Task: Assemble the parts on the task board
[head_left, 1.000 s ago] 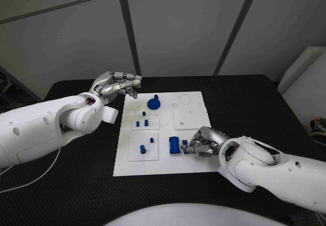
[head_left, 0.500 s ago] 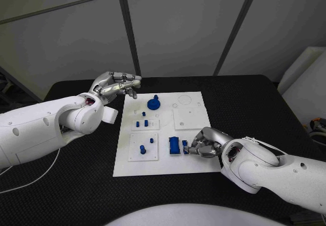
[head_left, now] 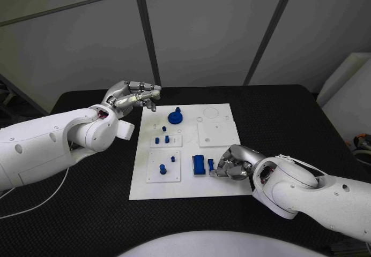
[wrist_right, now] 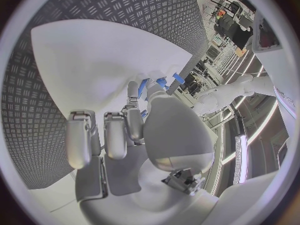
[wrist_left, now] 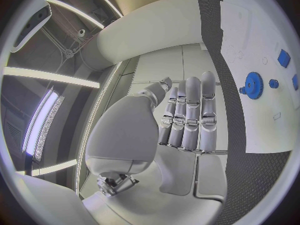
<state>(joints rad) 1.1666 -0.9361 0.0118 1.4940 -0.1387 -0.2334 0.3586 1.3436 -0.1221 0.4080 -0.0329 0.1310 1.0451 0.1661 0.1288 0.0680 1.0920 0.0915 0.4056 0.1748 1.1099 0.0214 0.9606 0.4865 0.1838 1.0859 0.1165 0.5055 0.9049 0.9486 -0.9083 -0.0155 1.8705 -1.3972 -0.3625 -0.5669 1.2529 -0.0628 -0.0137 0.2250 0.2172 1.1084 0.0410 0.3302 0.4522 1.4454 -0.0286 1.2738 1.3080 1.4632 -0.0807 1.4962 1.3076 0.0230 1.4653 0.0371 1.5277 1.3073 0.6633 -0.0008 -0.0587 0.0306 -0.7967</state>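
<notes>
While left robot hand [head_left: 133, 96] hovers empty, fingers together, right robot hand [head_left: 230, 163] pinches small blue part [head_left: 210, 164], task board [head_left: 220, 187]

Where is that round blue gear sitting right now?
In the head view the blue gear sits on the far part of the white board, close to the left robot hand, which hovers beside the board's far left corner.
</notes>
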